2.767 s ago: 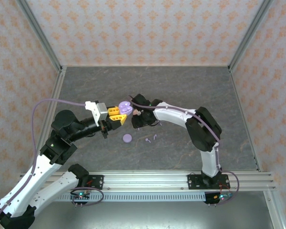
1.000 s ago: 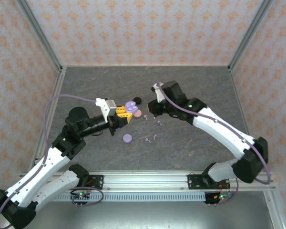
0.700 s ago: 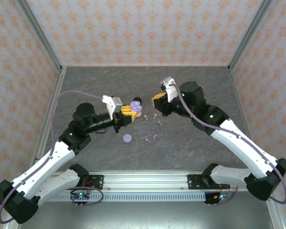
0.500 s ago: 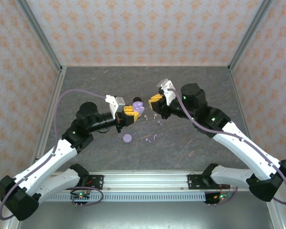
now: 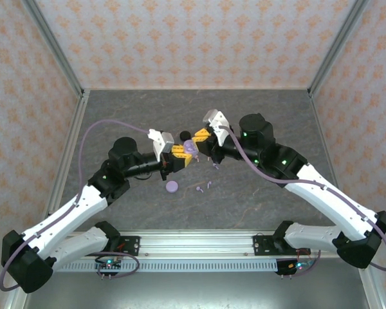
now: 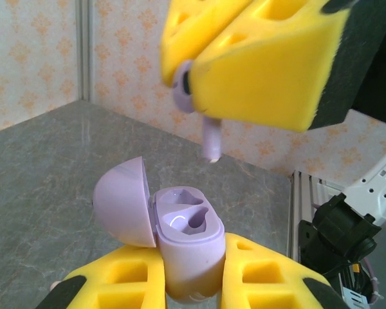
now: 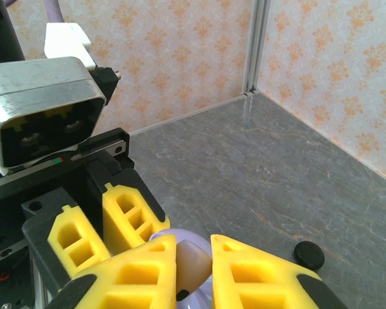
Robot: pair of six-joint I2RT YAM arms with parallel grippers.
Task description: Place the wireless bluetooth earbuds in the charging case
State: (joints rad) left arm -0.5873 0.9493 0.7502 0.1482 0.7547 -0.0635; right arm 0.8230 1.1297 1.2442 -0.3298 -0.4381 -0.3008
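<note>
My left gripper [image 5: 181,154] [image 6: 190,286] is shut on an open lavender charging case [image 5: 189,148] [image 6: 183,241], held upright above the table. Its lid [image 6: 122,199] is swung back and both sockets are bare. Just above the case, my right gripper [image 5: 202,139] [image 7: 193,270] is shut on a lavender earbud [image 6: 202,119] [image 7: 196,264]. The earbud's stem points down at the case and hangs a little above it without touching. Three more lavender earbuds [image 5: 199,189] [image 5: 209,185] [image 5: 215,166] lie loose on the table.
A closed lavender case [image 5: 172,187] lies on the table below the left gripper. A small black case [image 5: 184,136] [image 7: 308,255] sits behind the grippers. Patterned walls and metal posts ring the grey table [image 5: 264,116], and a rail runs along the near edge.
Both grippers have come closer together. The right gripper rose with its earbud to hang over the case, which the left gripper carried right and farther back.
</note>
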